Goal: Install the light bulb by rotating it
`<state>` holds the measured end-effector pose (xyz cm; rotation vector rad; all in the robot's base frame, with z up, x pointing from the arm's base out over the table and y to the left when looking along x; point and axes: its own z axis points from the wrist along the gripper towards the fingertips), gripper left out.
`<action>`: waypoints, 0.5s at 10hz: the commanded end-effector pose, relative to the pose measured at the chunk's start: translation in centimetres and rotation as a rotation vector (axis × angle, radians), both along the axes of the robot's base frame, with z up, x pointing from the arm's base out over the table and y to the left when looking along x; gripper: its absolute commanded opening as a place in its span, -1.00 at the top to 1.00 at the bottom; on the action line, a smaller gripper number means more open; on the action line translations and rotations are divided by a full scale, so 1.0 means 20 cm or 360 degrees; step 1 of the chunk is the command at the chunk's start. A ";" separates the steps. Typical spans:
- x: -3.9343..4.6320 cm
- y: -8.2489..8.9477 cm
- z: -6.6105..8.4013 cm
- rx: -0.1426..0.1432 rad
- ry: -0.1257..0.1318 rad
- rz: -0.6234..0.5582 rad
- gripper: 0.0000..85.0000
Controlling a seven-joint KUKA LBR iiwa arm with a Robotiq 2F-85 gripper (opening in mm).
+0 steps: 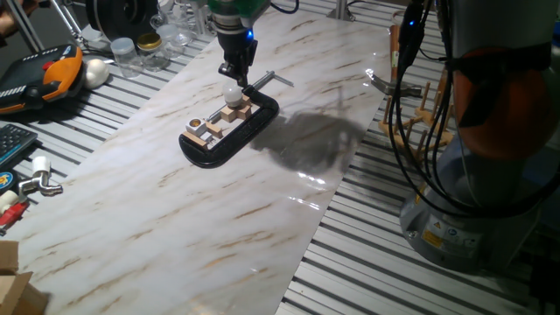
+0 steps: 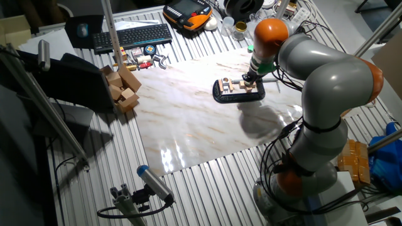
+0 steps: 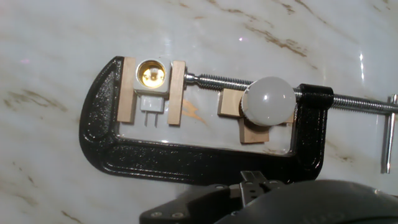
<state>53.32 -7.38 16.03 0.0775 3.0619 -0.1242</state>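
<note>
- My jaws (image 1: 233, 77) hang just above the light bulb (image 3: 268, 101); they are shut, but I cannot tell whether they touch the globe at all.
- The light bulb stands upright on a small wooden block (image 3: 253, 126) inside the black clamp (image 3: 186, 162), close to the clamp's screw end.
- The clamp lies flat on the marble surface (image 1: 166, 219), its threaded rod (image 3: 217, 81) running across the opening towards the handle bar.
- At the clamp's closed end, a brass-lined socket (image 3: 152, 75) sits pinched between two wooden slats, open side up, well apart from the light bulb.
- In the hand view, the underside of my hand fills the lower edge, and my fingertips are visible just below the clamp.
</note>
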 end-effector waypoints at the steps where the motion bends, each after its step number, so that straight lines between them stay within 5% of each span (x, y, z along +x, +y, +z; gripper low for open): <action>1: 0.008 -0.01 -0.01 -0.0002 -0.0010 -0.0001 1.00; 5: 0.037 -0.02 -0.05 0.0028 0.0007 -0.0005 1.00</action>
